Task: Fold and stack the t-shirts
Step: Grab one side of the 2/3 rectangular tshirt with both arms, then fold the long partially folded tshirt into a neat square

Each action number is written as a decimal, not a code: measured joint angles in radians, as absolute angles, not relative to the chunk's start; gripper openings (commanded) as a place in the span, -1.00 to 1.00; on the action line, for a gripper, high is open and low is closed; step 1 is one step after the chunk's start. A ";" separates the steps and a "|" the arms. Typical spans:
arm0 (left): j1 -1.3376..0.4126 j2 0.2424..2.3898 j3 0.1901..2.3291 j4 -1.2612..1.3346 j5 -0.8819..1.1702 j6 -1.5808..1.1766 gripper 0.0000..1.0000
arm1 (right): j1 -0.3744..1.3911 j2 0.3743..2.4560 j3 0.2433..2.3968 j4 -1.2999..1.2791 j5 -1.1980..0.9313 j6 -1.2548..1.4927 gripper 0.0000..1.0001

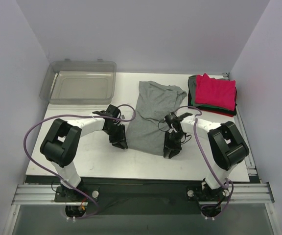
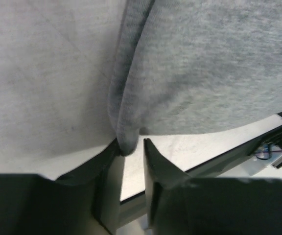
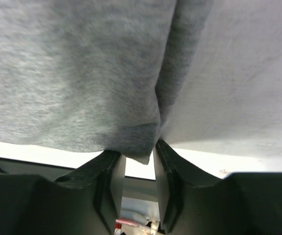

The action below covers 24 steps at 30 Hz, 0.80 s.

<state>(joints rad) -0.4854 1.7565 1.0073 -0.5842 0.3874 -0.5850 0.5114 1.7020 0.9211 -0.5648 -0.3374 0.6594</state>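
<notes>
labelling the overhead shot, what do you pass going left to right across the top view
clear plastic bin → left gripper → grey t-shirt → right gripper → stack of folded t-shirts

A robotics lab test cell, not a home or a shop.

Two robot arms, left (image 1: 62,142) and right (image 1: 229,144), are bolted to an aluminium rail (image 1: 141,193) at the near edge of a bare white surface (image 1: 82,166). Plain pale walls (image 1: 131,29) box it in on three sides. Purple cables (image 1: 28,142) loop loose from the arms. The only household things are test props: a clear plastic bin (image 1: 80,83), a grey t-shirt (image 1: 153,117) and a stack of folded shirts (image 1: 214,93).
</notes>
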 measured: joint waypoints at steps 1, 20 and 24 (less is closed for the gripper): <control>-0.485 1.763 1.009 -0.581 0.393 -0.582 -0.54 | 0.511 1.702 0.923 -0.561 -0.333 0.659 -0.53; -0.489 1.714 1.201 -0.613 0.405 -0.578 -1.00 | 0.476 1.599 1.126 -0.703 -0.278 0.647 -1.00; -0.489 1.627 1.275 -0.623 0.400 -0.603 -1.00 | 0.469 1.514 1.227 -0.788 -0.252 0.630 -1.00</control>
<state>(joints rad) -0.4892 1.6272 1.2751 -0.6228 0.3996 -0.6029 0.4686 1.5139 1.2274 -0.7876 -0.2520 0.6296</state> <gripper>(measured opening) 0.048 0.048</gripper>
